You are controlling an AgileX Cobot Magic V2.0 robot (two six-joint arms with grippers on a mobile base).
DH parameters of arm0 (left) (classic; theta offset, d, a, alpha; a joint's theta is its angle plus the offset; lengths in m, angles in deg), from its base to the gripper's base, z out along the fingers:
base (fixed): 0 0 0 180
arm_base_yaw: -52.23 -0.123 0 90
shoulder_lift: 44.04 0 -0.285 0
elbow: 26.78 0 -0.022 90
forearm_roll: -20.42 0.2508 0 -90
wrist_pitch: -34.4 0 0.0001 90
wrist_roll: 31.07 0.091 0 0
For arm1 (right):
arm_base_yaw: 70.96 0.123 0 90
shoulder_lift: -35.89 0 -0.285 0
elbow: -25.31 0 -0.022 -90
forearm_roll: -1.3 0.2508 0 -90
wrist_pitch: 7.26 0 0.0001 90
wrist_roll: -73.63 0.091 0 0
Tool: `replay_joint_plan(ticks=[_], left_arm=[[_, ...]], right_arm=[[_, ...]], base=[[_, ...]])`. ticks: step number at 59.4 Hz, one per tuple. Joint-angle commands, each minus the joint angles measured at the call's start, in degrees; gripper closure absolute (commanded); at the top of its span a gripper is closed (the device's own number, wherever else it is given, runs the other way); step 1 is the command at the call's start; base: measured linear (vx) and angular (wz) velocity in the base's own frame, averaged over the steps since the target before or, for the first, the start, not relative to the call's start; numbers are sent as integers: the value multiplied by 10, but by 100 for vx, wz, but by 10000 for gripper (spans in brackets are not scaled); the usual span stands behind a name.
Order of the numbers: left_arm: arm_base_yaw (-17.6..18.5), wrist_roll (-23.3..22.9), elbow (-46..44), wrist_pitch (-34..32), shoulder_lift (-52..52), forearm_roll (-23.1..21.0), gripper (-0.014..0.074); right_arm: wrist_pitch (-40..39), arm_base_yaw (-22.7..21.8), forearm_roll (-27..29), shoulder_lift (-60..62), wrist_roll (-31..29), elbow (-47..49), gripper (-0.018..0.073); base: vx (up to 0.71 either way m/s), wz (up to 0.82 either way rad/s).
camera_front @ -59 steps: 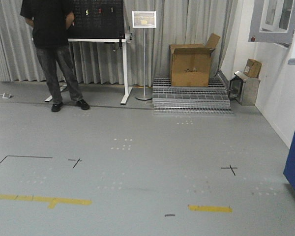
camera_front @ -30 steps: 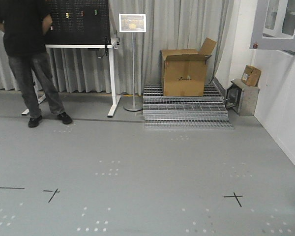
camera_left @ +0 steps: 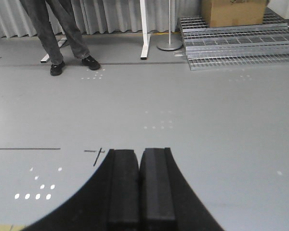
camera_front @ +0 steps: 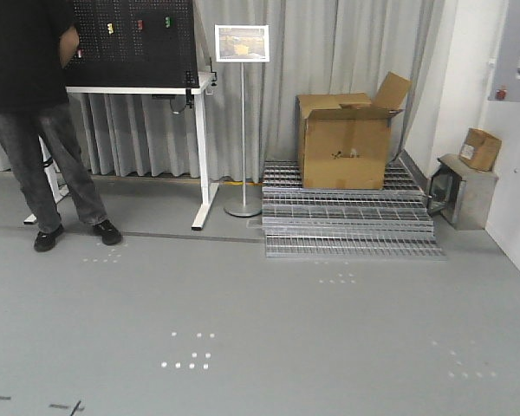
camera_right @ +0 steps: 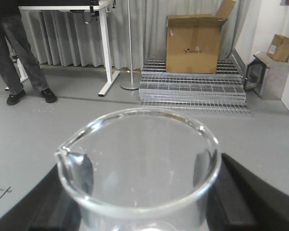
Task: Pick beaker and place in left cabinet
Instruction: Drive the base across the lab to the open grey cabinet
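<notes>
person in dark clothes (camera_front: 35, 121) beside white-legged table (camera_front: 147, 89), sign stand (camera_front: 243, 121), open cardboard box (camera_front: 342, 147) on metal grating (camera_front: 351, 230)

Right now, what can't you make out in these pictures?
The beaker: base cut off by the bottom edge, right wrist view.
The left cabinet: mostly cut off by the right edge, front view.
The person: head cut off by the top edge, front view.
The sign: text too small, front view.

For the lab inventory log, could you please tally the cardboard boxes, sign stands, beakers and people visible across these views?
Cardboard boxes: 2, a large open box and a small box
Sign stand: 1
Beaker: 1
Person: 1
Total: 5
</notes>
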State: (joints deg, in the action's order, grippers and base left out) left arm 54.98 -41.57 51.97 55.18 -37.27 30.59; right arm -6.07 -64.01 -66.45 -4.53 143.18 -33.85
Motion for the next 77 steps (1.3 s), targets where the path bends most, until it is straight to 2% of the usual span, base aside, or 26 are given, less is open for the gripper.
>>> replay_joint_plan(ticks=[1, 77], left_arm=[[3, -2, -9, -43, -6, 2, 593], [3, -2, -9, -43, -6, 2, 593]], right_arm=[[-17, -2, -4, -5, -2, 19, 564], [-16, -2, -4, -5, -2, 19, 564]], base=[[69, 6], [65, -8]])
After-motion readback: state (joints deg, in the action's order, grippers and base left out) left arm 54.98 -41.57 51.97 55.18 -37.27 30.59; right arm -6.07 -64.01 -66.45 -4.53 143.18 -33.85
